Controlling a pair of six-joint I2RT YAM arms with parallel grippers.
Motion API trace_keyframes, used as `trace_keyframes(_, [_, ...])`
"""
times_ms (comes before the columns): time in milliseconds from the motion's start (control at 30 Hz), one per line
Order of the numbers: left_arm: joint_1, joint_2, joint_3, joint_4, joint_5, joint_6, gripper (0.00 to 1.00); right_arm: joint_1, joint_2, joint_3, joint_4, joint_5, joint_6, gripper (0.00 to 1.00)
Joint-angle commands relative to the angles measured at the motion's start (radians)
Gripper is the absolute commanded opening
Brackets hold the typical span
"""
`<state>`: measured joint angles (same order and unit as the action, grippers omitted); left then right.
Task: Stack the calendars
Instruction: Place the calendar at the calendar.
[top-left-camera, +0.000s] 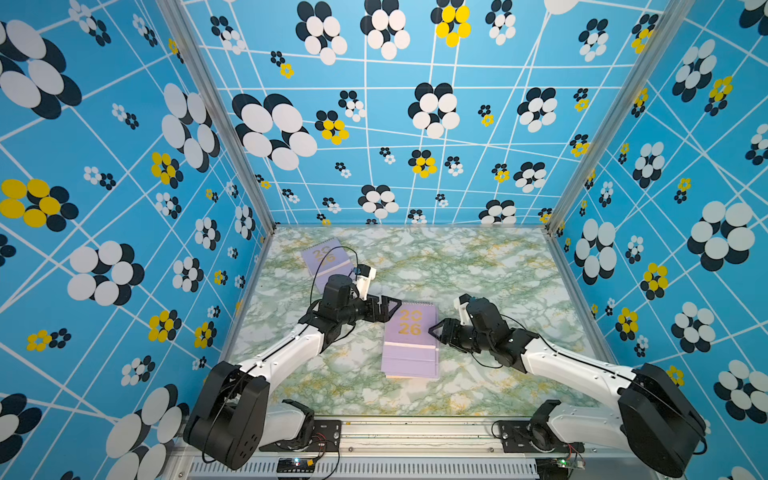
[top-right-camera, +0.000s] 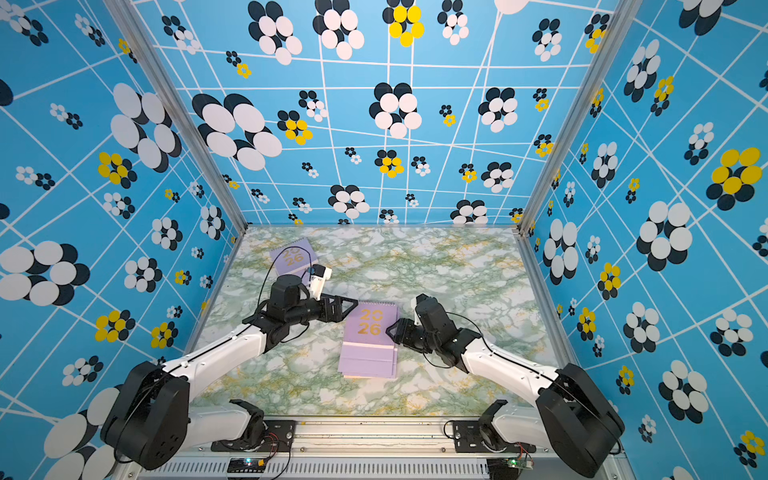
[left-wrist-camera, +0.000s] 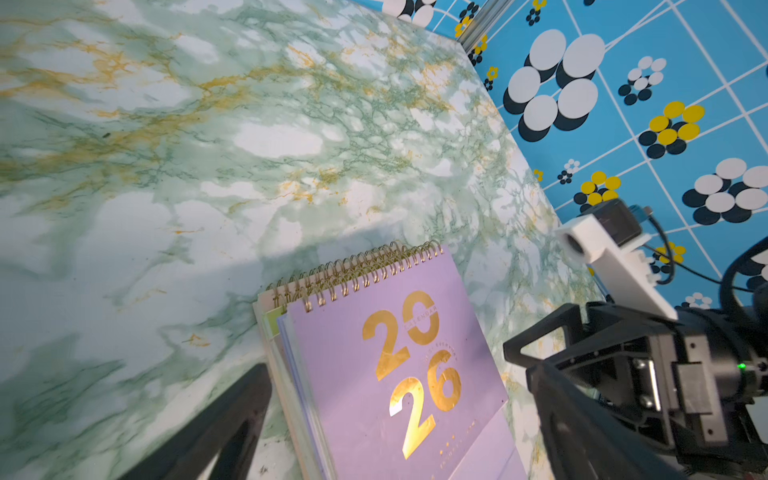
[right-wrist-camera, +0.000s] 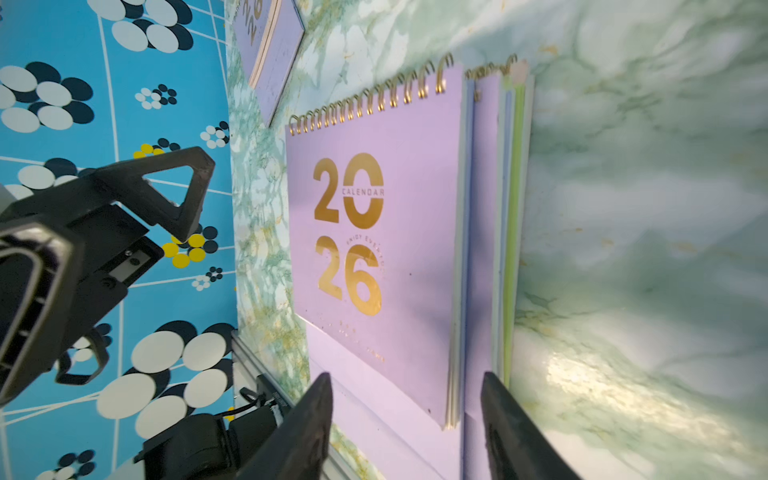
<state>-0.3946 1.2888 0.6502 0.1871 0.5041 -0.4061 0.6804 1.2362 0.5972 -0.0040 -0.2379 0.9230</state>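
Status: nearly done. The stack (top-left-camera: 411, 345) sits mid-table (top-left-camera: 498, 266), with a lilac "2026" cover on top and the spirals (left-wrist-camera: 353, 270) at the far end. One stray calendar (top-left-camera: 322, 257), also lilac, lies flat at the far left, well apart from the stack and not yet stacked. It's the only loose one I can see. So one pick-and-place is left, plus probably a squaring-up, since the layers are staggered at the near end.

Claws:
- Left claw (top-left-camera: 388, 309): spread wide and empty, at the stack's far-left corner, between stack and stray calendar.
- Right claw (top-left-camera: 434, 330): at the stack's right edge, jaws parted with that edge between them. The fingers look clear of the covers, so I read it as not gripping.

View differences:
- Both top views: only the lilac top and a peach sliver at the near edge show. The left arm (top-left-camera: 286, 353) and its cable cover part of the stray calendar.
- Right wrist: shows the stack's side, with lilac, bluish, yellow-green and peach layers. Probably five in there, but the layers blur together and I can't count for sure. It also catches a corner of the stray calendar and both left claw fingers.
- Left wrist: shows doubled spirals, with peach and yellow-green edges peeking out at the far-left corner. The stray calendar isn't in it.
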Motion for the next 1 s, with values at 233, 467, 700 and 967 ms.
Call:
trace_keyframes(233, [-0.051,-0.062,0.033,-0.197,-0.108,0.033,1.0,0.004,0.035,0.135,-0.298,0.139,-0.061,0.71])
trace_keyframes(467, [-0.108,-0.057,0.059,-0.299,-0.15,0.009,1.0,0.003,0.114,0.196,-0.357,0.129,-0.062,0.72])
trace_keyframes(700, [-0.123,-0.027,0.066,-0.336,-0.153,-0.012,1.0,0.003,0.159,0.205,-0.349,0.123,-0.057,0.73])
trace_keyframes(967, [-0.157,0.017,0.082,-0.309,-0.177,-0.038,0.99,0.003,0.192,0.213,-0.319,0.101,-0.055,0.73])
